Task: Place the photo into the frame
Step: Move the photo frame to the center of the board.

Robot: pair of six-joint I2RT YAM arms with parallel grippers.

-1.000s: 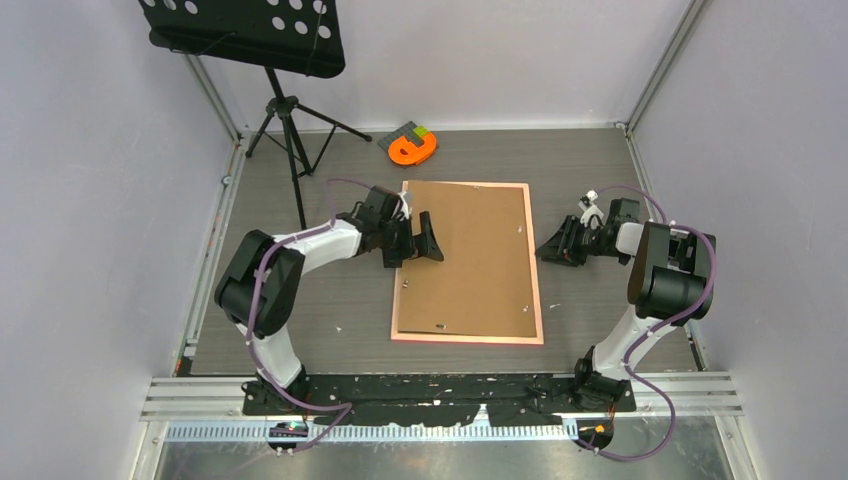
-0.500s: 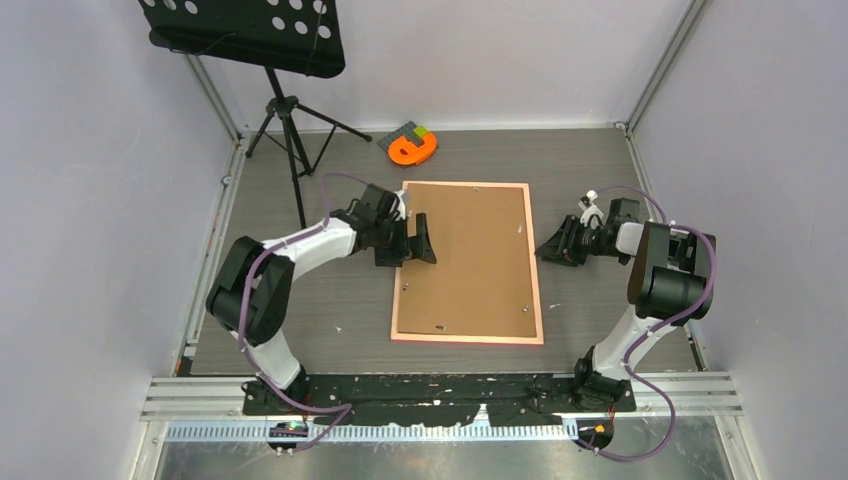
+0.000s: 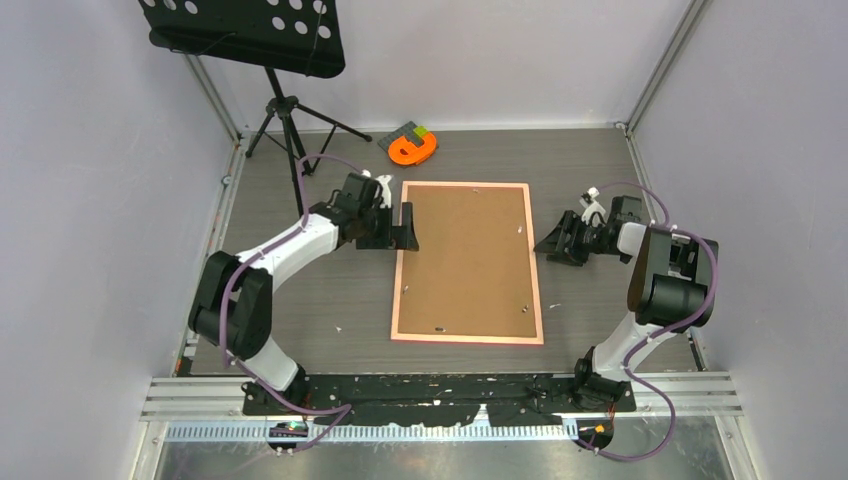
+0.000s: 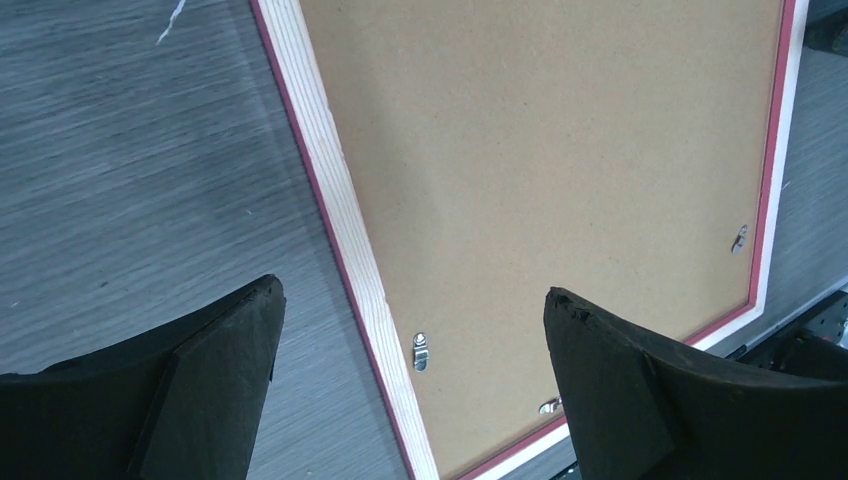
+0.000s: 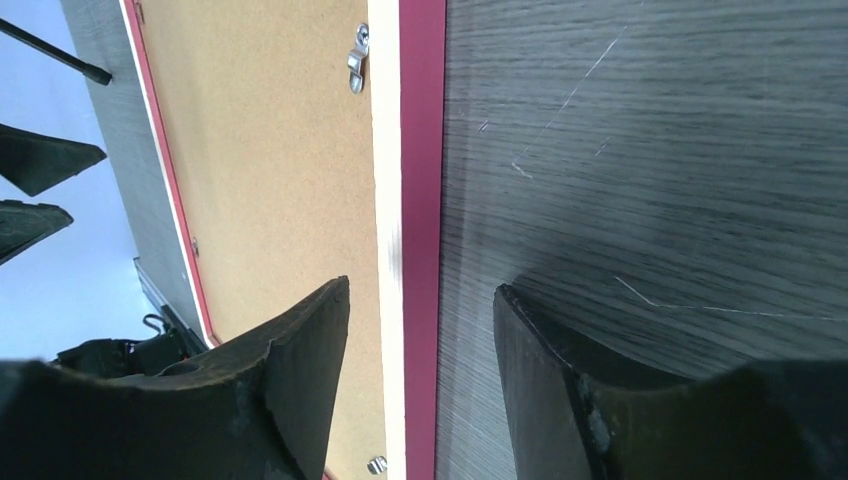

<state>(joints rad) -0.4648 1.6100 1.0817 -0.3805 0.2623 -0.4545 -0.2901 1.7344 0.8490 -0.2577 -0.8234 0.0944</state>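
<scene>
The frame (image 3: pixel 537 290) lies face down on the table, its salmon border around a brown backing board (image 3: pixel 465 260). The photo is hidden. My left gripper (image 3: pixel 398 222) hangs open over the frame's upper left edge. In the left wrist view its fingers (image 4: pixel 412 292) stand wide apart above the pale frame rail (image 4: pixel 340 220) and the board (image 4: pixel 560 130), holding nothing. My right gripper (image 3: pixel 552 240) sits at the frame's right edge. In the right wrist view it is open (image 5: pixel 420 288), one finger over the board (image 5: pixel 270 150) and one over the table, with the frame rail (image 5: pixel 420 120) between them untouched.
A black music stand (image 3: pixel 245 35) stands at the back left on its tripod. A small orange tape-like object (image 3: pixel 413 148) lies behind the frame. Metal turn clips (image 4: pixel 421 352) sit along the board's edges. Enclosure walls close in both sides and the back.
My left gripper has drawn back from over the backing board to the frame's left edge. The right gripper's jaws have spread wider. The board now sits square inside the frame.
</scene>
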